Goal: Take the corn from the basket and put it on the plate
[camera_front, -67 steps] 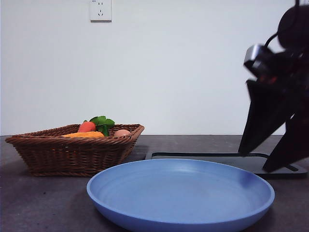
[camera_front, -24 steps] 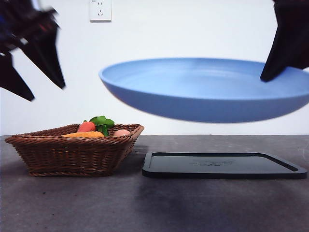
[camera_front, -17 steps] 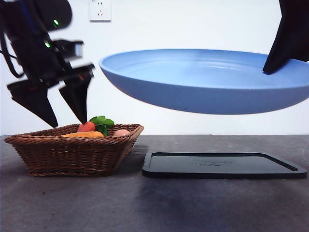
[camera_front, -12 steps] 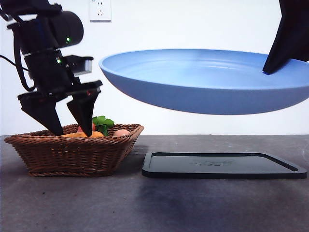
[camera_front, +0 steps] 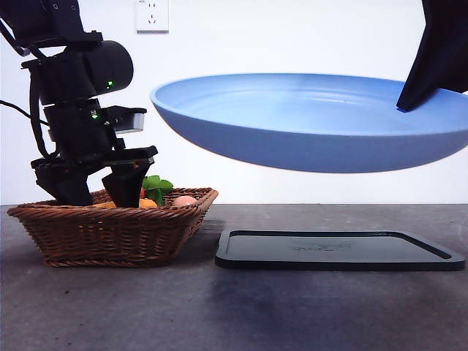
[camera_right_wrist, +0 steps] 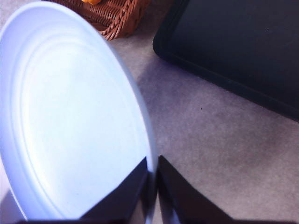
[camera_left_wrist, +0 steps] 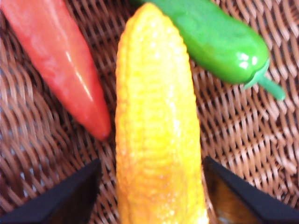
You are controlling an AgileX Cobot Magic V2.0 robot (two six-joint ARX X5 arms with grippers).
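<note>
The yellow-orange corn (camera_left_wrist: pixel 159 140) lies in the brown wicker basket (camera_front: pixel 110 234), between a red-orange carrot (camera_left_wrist: pixel 60 65) and a green pepper (camera_left_wrist: pixel 219 42). My left gripper (camera_left_wrist: pixel 150 161) is down inside the basket, open, with one jaw on each side of the cob. In the front view that gripper (camera_front: pixel 99 197) hides most of the corn (camera_front: pixel 148 203). My right gripper (camera_right_wrist: pixel 153 161) is shut on the rim of the light-blue plate (camera_right_wrist: pixel 70 116). It holds the plate (camera_front: pixel 307 124) tilted in the air, high above the table.
A flat black tray (camera_front: pixel 336 248) lies on the table to the right of the basket, under the raised plate. A small tan egg-like ball (camera_front: pixel 184 200) and green leaves (camera_front: pixel 155 184) show at the basket's right end. A wall socket (camera_front: pixel 152 14) is behind.
The left arm came in from the upper left and dropped into the basket, its jaws now astride the corn. The plate was lifted off the table and has since stayed still.
</note>
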